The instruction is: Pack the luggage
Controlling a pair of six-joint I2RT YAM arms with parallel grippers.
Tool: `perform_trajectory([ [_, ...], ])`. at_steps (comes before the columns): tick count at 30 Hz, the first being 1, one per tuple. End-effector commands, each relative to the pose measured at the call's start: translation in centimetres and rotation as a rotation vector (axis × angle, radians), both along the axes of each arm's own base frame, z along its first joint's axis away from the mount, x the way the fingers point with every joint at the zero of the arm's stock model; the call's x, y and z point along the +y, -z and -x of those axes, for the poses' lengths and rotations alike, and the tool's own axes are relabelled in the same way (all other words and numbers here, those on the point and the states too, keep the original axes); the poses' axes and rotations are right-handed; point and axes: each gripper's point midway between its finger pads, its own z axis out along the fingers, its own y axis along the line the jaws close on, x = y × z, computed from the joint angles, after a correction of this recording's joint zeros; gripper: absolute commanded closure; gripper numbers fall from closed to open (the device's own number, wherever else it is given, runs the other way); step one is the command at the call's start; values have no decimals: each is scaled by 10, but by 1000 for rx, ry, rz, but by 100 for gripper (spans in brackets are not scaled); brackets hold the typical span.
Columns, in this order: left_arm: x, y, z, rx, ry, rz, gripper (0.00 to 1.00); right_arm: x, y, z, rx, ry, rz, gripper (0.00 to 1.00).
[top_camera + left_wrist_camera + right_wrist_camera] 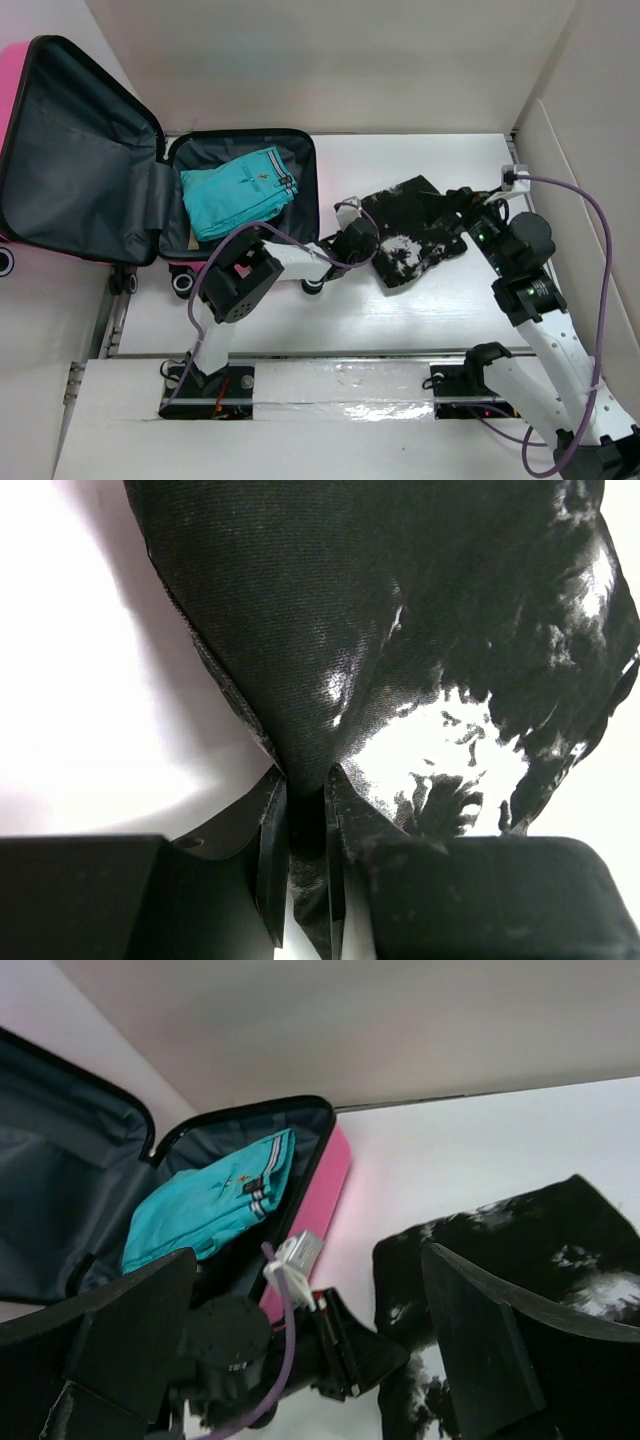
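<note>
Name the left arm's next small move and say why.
Probably lift a little: the left pincer is closed on the edge of the black garment, which lies on the table, right of the open luggage.

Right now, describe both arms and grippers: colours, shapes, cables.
Both arms share one build: white tubular links joined by bulky black joint housings. The left arm and right arm each carry a looping purple cable. Left gripper and right gripper have flat black fingers.
</note>
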Motion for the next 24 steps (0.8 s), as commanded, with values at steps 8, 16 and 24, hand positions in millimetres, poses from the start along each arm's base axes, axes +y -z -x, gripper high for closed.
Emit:
perform_trajectory([
  [8,25,-178,-76,-376,185,-25,100,-15,40,-24,60,172,-29,0],
  [16,129,-247,-118,-412,157,13,100,-22,70,-31,68,220,-30,0],
  [24,267,-250,-119,-367,-74,-186,100,-20,89,-37,125,210,24,0],
])
